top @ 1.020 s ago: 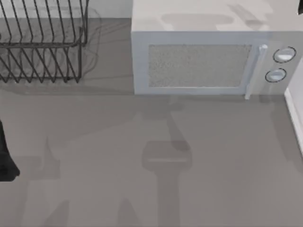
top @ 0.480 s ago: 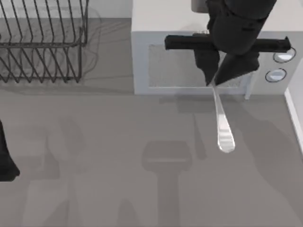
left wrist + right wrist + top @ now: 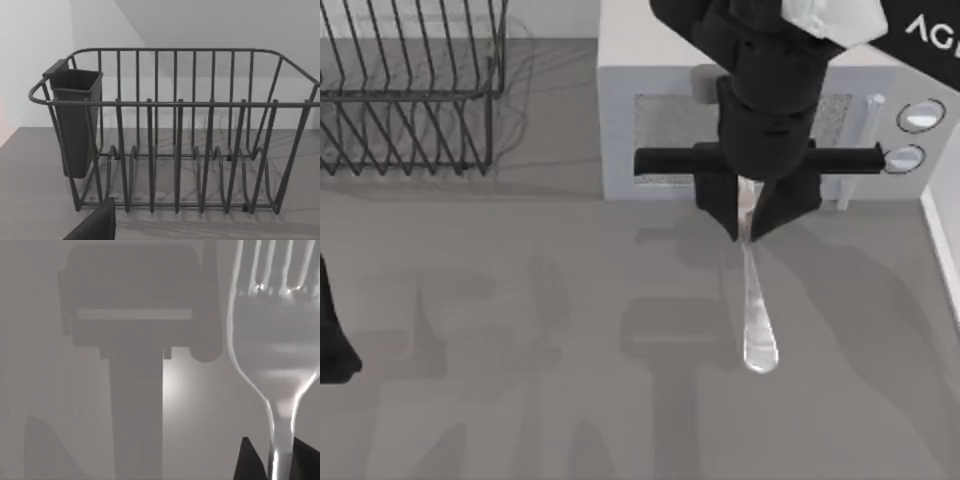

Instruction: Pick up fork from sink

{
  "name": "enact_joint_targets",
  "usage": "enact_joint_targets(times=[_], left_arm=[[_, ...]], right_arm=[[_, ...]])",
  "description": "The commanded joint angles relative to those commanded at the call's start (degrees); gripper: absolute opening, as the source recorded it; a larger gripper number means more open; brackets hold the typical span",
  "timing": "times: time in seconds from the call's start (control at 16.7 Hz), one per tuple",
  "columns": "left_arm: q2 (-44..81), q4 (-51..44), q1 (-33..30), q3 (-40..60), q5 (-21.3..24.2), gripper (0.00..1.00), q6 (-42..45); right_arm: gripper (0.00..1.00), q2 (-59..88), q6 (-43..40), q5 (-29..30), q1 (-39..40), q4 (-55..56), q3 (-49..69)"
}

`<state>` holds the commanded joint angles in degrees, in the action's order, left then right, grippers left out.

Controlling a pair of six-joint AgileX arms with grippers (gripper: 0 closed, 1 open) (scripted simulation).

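Note:
The fork (image 3: 758, 320) is slim shiny silver metal and hangs in the air above the grey counter, in front of the microwave. My right gripper (image 3: 748, 235) is shut on its thin shaft, and its broad end points toward the table's front edge. In the right wrist view the fork (image 3: 275, 340) stretches away from the dark fingertips (image 3: 246, 462), with its tines at the far end. My left arm (image 3: 330, 340) stays parked at the table's left edge. The sink is out of view.
A white microwave (image 3: 660, 50) stands at the back, right behind my right arm. A wire dish rack (image 3: 410, 90) sits at the back left; it (image 3: 175, 150) carries a dark cutlery cup (image 3: 75, 120). A white wall edge (image 3: 948, 240) borders the right.
My right arm came into the top view from the back with the fork in its grip, then moved forward and slightly left. The left arm has not moved.

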<state>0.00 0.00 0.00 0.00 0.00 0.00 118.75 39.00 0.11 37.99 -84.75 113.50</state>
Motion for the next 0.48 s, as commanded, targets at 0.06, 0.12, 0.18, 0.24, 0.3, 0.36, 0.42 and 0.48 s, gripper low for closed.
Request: enact_joint_targets(times=[0.06,0.12,0.18,0.24,0.3,0.36,0.42,0.48], left_arm=[[0.0,0.0,0.0,0.0,0.0,1.0,0.0],[0.0,0.0,0.0,0.0,0.0,1.0,0.0],[0.0,0.0,0.0,0.0,0.0,1.0,0.0],[0.0,0.0,0.0,0.0,0.0,1.0,0.0],[0.0,0.0,0.0,0.0,0.0,1.0,0.0],[0.0,0.0,0.0,0.0,0.0,1.0,0.0],[0.0,0.0,0.0,0.0,0.0,1.0,0.0],[0.0,0.0,0.0,0.0,0.0,1.0,0.0]], right_arm=[[0.0,0.0,0.0,0.0,0.0,0.0,0.0],[0.0,0.0,0.0,0.0,0.0,0.0,0.0],[0.0,-0.1,0.0,-0.2,0.1,-0.1,0.1],[0.0,-0.2,0.0,-0.2,0.1,0.0,0.0],[0.0,-0.4,0.1,-0.2,0.4,0.4,-0.8],[0.0,-0.6,0.3,-0.3,0.8,1.3,-2.0],[0.0,-0.8,0.4,-0.4,1.2,2.5,-3.7],[0.0,-0.9,0.6,-0.4,1.5,4.2,-5.7]])
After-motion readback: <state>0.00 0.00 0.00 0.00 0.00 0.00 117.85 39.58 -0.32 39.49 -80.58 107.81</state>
